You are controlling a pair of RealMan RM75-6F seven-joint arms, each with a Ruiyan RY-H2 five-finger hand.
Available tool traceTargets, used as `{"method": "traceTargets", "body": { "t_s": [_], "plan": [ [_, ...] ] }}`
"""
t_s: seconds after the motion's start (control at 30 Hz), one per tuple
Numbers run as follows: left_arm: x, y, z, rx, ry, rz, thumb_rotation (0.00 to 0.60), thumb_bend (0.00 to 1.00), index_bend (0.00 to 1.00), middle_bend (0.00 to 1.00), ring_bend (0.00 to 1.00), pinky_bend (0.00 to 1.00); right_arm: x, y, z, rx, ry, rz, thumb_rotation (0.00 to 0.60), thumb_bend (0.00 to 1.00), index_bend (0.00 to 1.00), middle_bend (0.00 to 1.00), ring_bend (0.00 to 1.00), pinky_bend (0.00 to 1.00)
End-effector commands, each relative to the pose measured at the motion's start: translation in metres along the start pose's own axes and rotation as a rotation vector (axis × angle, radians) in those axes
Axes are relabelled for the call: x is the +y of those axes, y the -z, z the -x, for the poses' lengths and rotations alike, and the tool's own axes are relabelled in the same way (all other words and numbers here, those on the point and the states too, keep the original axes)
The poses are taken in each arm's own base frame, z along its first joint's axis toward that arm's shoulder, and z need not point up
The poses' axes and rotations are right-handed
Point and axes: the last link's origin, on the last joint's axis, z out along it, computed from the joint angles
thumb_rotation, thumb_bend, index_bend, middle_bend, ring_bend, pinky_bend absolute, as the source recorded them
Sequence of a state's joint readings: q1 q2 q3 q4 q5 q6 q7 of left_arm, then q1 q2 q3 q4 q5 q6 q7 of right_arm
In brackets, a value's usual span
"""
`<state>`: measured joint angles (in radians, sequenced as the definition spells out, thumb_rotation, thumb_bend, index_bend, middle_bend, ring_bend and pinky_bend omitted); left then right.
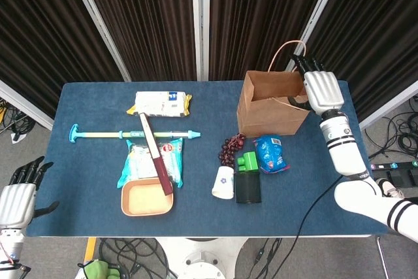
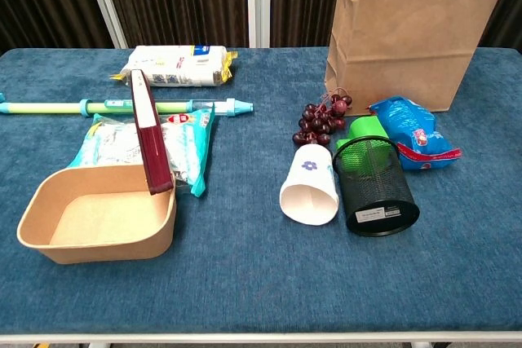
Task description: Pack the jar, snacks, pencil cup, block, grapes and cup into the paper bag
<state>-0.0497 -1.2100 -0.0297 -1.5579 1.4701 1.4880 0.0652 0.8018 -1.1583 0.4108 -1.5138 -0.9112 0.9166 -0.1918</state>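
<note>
Hovering at the bag mouth, right hand over the paper bag

Standing upright at the back right of the blue counter (image 1: 98, 96), the paper bag (image 1: 271, 106) has its mouth open to the ceiling in the head view. The right hand (image 1: 317, 86) sits at the bag's right rim, back of the hand to the camera, fingers (image 1: 307, 65) stretched out side by side toward the bag's loop handle; whether they grip anything I cannot tell. The jar is not visible in either view.

In front of the bag lie the rest. The blue snacks (image 2: 414, 138) packet lies flat just before the bag's right corner, its long axis running diagonally away from the bag. The grapes (image 2: 320, 122) lie before the bag's left corner. The pencil cup (image 2: 373, 185), black mesh, lies on its side with its round base toward the chest camera and its long axis pointing back at the bag. The green block (image 2: 360, 133) touches its far end, between grapes and snacks. The cup (image 2: 310, 184), white paper, lies tipped beside the pencil cup, its wide end nearest the chest camera.

Only the head view shows either hand and the bag's open top; the chest view cuts the bag off below the rim. The left hand (image 1: 18, 194) shows far from the bag at the frame's lower left, off the counter, fingers spread and holding nothing.
</note>
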Motion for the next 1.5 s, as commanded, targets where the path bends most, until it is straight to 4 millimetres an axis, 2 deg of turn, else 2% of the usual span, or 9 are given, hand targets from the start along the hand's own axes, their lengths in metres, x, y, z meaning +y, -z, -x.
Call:
{"method": "traceTargets", "body": {
  "t_s": [0.03, 0.13, 0.3, 0.5, 0.77, 0.93, 1.03, 1.37, 1.5],
  "plan": [
    [0.001, 0.0, -0.001, 0.001, -0.003, 0.0, 0.6, 0.04, 0.22, 0.17, 0.13, 0.14, -0.007, 0.012, -0.014, 0.069, -0.06, -0.061, 0.6, 0.15, 0.0, 0.1, 0.0, 0.13],
    [0.001, 0.0, -0.002, 0.006, -0.004, 0.0, 0.6, 0.04, 0.22, 0.17, 0.13, 0.14, -0.016, 0.035, -0.025, 0.151, -0.135, -0.176, 0.6, 0.12, 0.0, 0.17, 0.01, 0.13],
    [0.001, 0.0, -0.002, 0.006, -0.004, 0.002, 0.6, 0.04, 0.22, 0.17, 0.13, 0.14, -0.009, 0.084, -0.026, 0.222, -0.256, -0.364, 0.6, 0.09, 0.17, 0.35, 0.22, 0.39],
    [0.002, -0.001, -0.002, 0.007, -0.002, 0.009, 0.6, 0.04, 0.22, 0.17, 0.13, 0.14, 0.018, 0.135, -0.014, 0.132, -0.289, -0.431, 0.6, 0.0, 0.29, 0.42, 0.3, 0.45],
    [0.002, -0.001, -0.003, 0.008, -0.003, 0.011, 0.6, 0.04, 0.22, 0.17, 0.13, 0.14, 0.067, 0.173, 0.009, -0.074, -0.246, -0.32, 0.6, 0.0, 0.31, 0.42, 0.31, 0.46],
    [0.006, -0.002, -0.003, 0.009, -0.001, 0.025, 0.6, 0.04, 0.22, 0.17, 0.13, 0.14, 0.079, 0.175, 0.044, -0.241, -0.082, -0.257, 0.6, 0.0, 0.31, 0.4, 0.3, 0.45],
    [0.006, -0.001, -0.004, 0.011, -0.002, 0.023, 0.6, 0.04, 0.22, 0.17, 0.13, 0.14, 0.078, 0.168, 0.063, -0.294, -0.002, -0.237, 0.6, 0.0, 0.28, 0.36, 0.24, 0.37],
    [0.001, 0.004, -0.001, 0.002, 0.006, -0.003, 0.6, 0.04, 0.22, 0.17, 0.13, 0.14, 0.06, 0.136, 0.139, -0.356, 0.176, -0.239, 0.6, 0.0, 0.09, 0.16, 0.02, 0.16],
    [-0.001, 0.005, 0.0, 0.002, 0.009, -0.01, 0.6, 0.04, 0.22, 0.17, 0.13, 0.14, 0.051, 0.129, 0.157, -0.294, 0.208, -0.268, 0.6, 0.0, 0.08, 0.14, 0.01, 0.14]
  ]
}}
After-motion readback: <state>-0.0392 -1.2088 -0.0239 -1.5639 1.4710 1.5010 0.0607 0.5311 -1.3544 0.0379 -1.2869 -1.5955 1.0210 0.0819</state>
